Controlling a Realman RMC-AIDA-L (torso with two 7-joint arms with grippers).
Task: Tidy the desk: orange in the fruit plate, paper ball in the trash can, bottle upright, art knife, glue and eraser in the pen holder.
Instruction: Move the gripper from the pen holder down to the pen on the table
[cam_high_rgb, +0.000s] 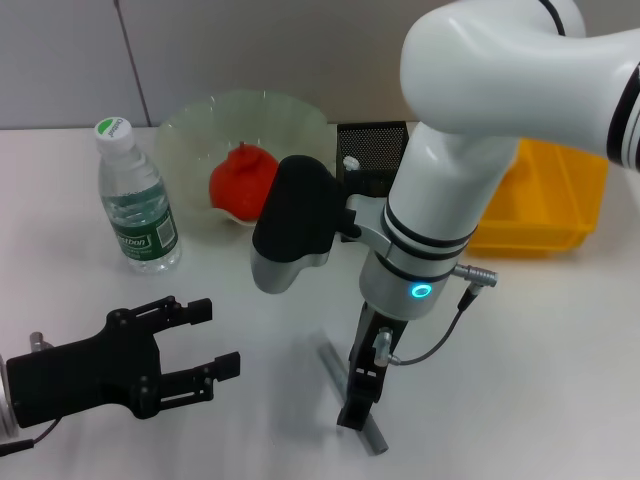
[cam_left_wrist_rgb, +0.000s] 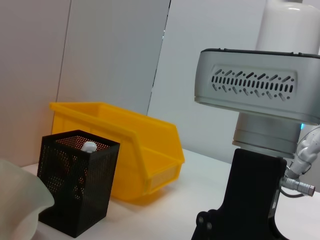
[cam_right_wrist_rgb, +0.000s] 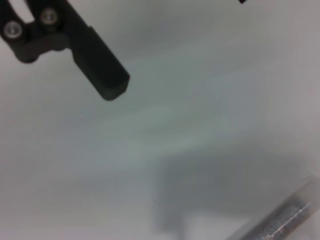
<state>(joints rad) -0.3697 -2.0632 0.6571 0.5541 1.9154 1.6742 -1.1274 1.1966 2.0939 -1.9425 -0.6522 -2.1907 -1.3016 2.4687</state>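
The grey art knife (cam_high_rgb: 335, 368) lies on the white table at front centre; its end shows in the right wrist view (cam_right_wrist_rgb: 285, 220). My right gripper (cam_high_rgb: 356, 412) reaches straight down and stands right at the knife, open; one finger (cam_right_wrist_rgb: 102, 75) shows beside the knife. The orange (cam_high_rgb: 243, 180) sits in the fruit plate (cam_high_rgb: 290, 115). The bottle (cam_high_rgb: 135, 200) stands upright at the left. The pen holder (cam_high_rgb: 375, 145) (cam_left_wrist_rgb: 75, 185) holds a white-capped item (cam_left_wrist_rgb: 89, 146). The trash can (cam_high_rgb: 545, 205) (cam_left_wrist_rgb: 135, 150) is at the right. Paper ball and eraser are out of view. My left gripper (cam_high_rgb: 218, 337) rests open at front left.
The right arm's grey wrist housing (cam_high_rgb: 295, 225) hangs in front of the plate and pen holder. The pen holder stands between the plate and the yellow bin, close to both. A wall runs behind the table.
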